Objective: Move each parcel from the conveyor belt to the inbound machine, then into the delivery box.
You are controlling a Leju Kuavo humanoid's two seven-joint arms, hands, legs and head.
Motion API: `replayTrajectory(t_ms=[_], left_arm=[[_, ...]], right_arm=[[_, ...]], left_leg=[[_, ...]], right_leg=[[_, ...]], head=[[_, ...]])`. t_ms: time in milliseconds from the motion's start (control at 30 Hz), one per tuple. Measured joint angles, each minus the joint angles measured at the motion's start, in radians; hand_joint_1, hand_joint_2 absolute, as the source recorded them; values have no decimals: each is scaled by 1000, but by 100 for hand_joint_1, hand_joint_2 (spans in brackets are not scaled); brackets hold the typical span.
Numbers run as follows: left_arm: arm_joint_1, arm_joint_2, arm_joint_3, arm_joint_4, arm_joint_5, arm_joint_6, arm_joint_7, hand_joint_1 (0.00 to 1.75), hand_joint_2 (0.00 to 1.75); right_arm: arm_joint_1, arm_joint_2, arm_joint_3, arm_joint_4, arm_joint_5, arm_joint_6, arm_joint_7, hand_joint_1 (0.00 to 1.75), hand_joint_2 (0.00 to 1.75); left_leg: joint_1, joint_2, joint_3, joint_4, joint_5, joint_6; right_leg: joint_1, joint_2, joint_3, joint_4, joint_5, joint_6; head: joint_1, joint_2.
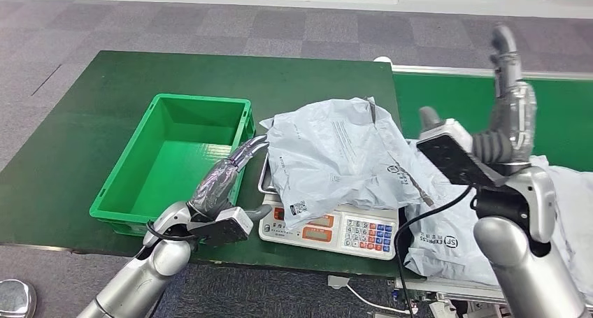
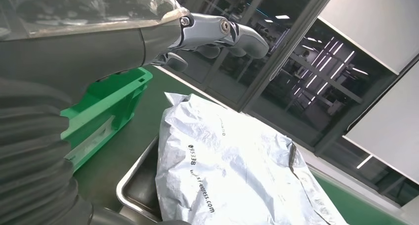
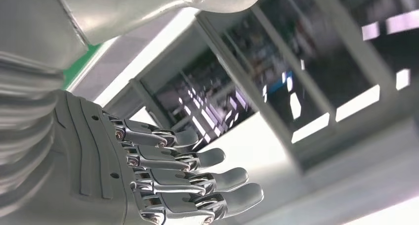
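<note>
On the scale [image 1: 329,228] lies a grey parcel [image 1: 336,157]. Left hand [image 1: 227,175] reaches beside it, fingers extended, empty. Right hand [image 1: 514,108] is raised, fingers straight, empty.

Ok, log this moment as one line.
parcel: on scale | left hand: open beside parcel | right hand: raised, open | crate: no parcel

Dark green table top [image 1: 105,115] on grey carpet tiles [image 1: 210,17]. White cable [image 1: 363,300] trailing below the table's near edge. Glazed partition with dark metal frames [image 2: 316,62] behind, ceiling lights reflected in panes.
</note>
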Motion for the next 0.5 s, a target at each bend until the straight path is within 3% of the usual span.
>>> replayTrajectory(t_ms=[200, 500], left_arm=[[0, 0, 0, 0, 2, -1, 0, 0, 175], [0, -3, 0, 0, 7, 0, 10, 0, 175]], right_arm=[[85, 20, -134, -102, -46, -135, -11, 0, 175], [138, 40, -226, -134, 101, -269, 69, 0, 175]], left_leg=[[0, 0, 0, 0, 0, 0], [0, 1, 0, 0, 0, 0]], right_leg=[[0, 1, 0, 0, 0, 0], [0, 2, -1, 0, 0, 0]], head=[[0, 0], [0, 0]])
